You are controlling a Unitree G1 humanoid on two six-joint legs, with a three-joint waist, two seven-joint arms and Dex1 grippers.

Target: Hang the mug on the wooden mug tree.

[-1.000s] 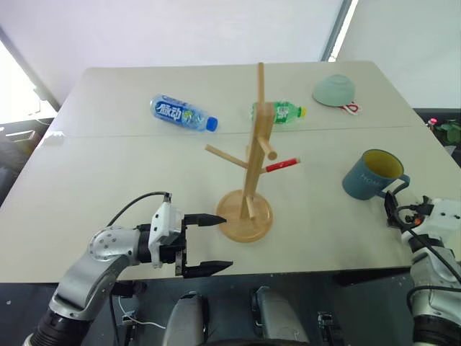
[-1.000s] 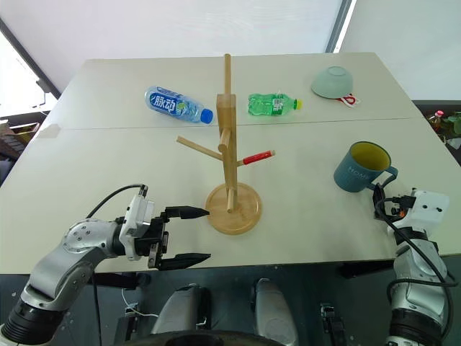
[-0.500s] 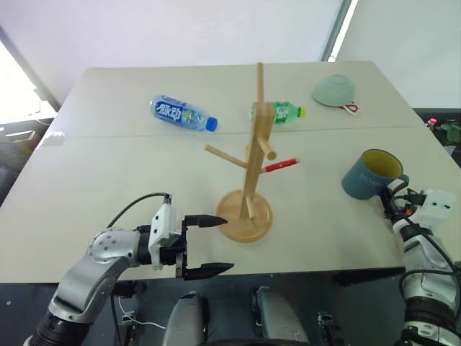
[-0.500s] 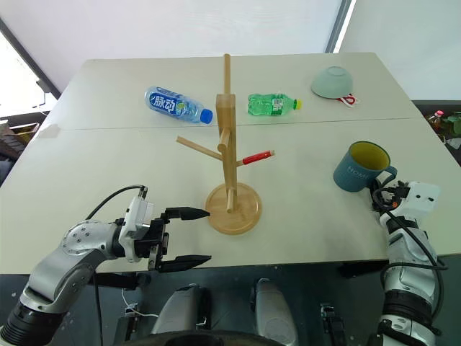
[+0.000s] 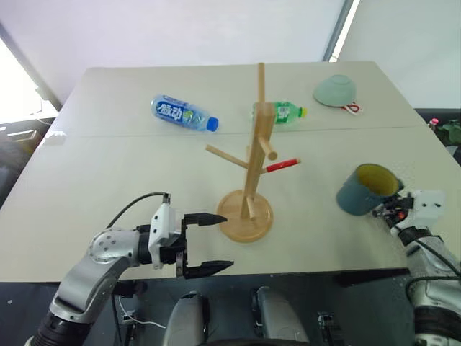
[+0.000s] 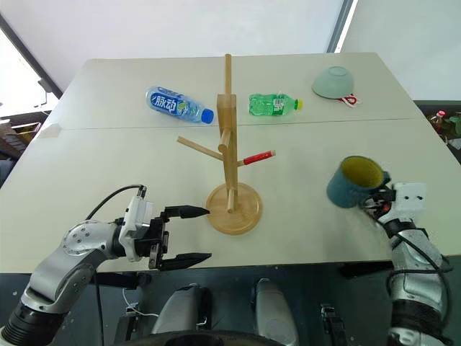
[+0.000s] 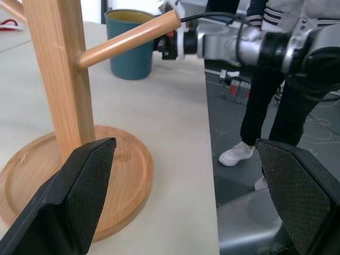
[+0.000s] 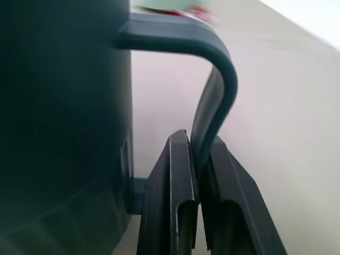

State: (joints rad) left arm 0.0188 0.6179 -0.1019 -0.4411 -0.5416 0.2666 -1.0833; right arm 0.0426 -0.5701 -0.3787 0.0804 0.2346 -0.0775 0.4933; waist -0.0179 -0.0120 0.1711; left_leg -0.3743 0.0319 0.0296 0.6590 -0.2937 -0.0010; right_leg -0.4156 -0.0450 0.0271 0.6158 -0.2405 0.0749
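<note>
Though half hidden, the right gripper [image 8: 197, 159] pinches the mug [image 6: 351, 182] handle, seemingly tilted; left gripper [image 5: 209, 244] gapes empty.

Mug tree [image 5: 251, 180]: light unfinished-looking wood, smooth, visible grain on post and round base, matt; one peg has a red tip. Mug [image 5: 364, 189]: slate-blue outside, smooth with a dull sheen, looks ceramic; yellow-green inside. Tabletop [image 5: 108, 166]: pale beige, smooth, matt. Left pincer [image 5: 207, 244]: black plastic, finger pads [image 7: 87, 183] with fine cross-hatched rough texture; white plastic housing, brushed grey metal arm behind. Right pincer [image 8: 197, 170]: black, smooth, slightly glossy edges. Blue-label bottle [image 5: 183, 114]: clear glossy plastic. Green bottle [image 5: 282, 112]: clear glossy plastic. Upturned bowl [image 5: 333, 90]: pale green, smooth, soft sheen.
</note>
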